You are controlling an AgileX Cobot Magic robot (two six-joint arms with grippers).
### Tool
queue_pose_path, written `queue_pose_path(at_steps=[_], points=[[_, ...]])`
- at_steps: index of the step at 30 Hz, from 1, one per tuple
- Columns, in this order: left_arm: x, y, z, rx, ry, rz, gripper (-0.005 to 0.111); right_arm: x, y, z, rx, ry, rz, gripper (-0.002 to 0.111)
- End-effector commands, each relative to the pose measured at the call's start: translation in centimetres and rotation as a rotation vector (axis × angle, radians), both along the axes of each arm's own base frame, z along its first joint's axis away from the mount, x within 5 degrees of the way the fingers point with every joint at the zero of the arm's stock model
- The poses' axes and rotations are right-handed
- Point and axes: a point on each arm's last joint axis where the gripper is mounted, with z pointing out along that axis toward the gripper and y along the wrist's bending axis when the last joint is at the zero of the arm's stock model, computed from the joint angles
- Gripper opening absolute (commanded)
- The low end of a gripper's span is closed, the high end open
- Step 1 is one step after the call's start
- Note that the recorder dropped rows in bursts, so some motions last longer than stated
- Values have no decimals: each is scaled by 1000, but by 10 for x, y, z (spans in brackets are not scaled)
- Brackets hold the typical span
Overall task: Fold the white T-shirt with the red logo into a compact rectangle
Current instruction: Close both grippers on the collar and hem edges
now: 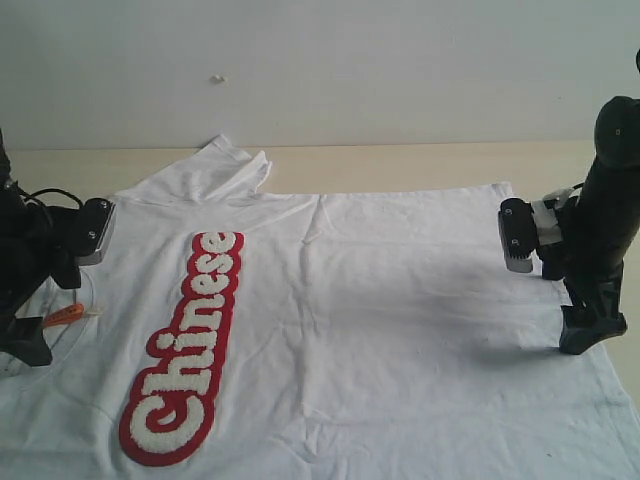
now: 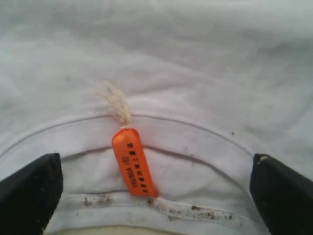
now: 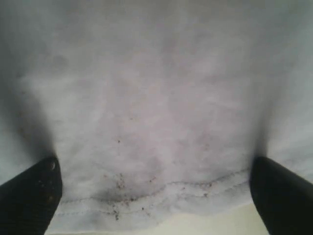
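Shirt: the large white short-sleeved cotton T-shirt (image 1: 400,300) lies spread flat, front up, on the pale beige tabletop (image 1: 420,160), collar toward its left edge, hem toward its right edge, one sleeve bunched toward the far edge.
Logo: the long red patch with fluffy white letters (image 1: 185,350) runs across the chest, toward the near-left corner.
Neck tag: a small orange tag (image 2: 134,161) lies on the ribbed collar.
Left gripper (image 2: 156,196): jaws spread wide over the collar, gripping nothing, the tag between them.
Right gripper (image 3: 156,196): jaws spread wide over the stitched hem, gripping nothing.
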Motion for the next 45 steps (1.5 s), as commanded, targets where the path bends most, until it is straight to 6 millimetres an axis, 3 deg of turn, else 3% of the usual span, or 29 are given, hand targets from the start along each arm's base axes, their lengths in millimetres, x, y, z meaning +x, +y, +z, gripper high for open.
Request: queue_pose_path(at_steps=[1,11,17,21,25,30,35,40,45], points=[[3,1,-5,-1,0,11,105,3,-2,-11,0,-10,0,100],[4,1,-25,4,41,12,105,3,-2,-14,1,-2,-4,100],[4,1,-27,3,39,28,105,3,-2,-14,1,-1,-6,100],[2,1,-34,6,74,27,95,3,-2,-14,1,1,-8,98],[2,1,-43,8,93,28,60,3,-2,-14,1,1,-8,77],[4,-1,-48,-10,85,60,1,3,-2,-14,1,-7,-38,34],[4,-1,-48,-16,90,78,0,3,-2,-14,1,-6,-63,0],[5,-2,-28,-23,35,77,0,3,-2,-4,1,-20,-97,0],[6,0,15,-23,-90,61,0,2,-2,31,-1,-48,-97,0]])
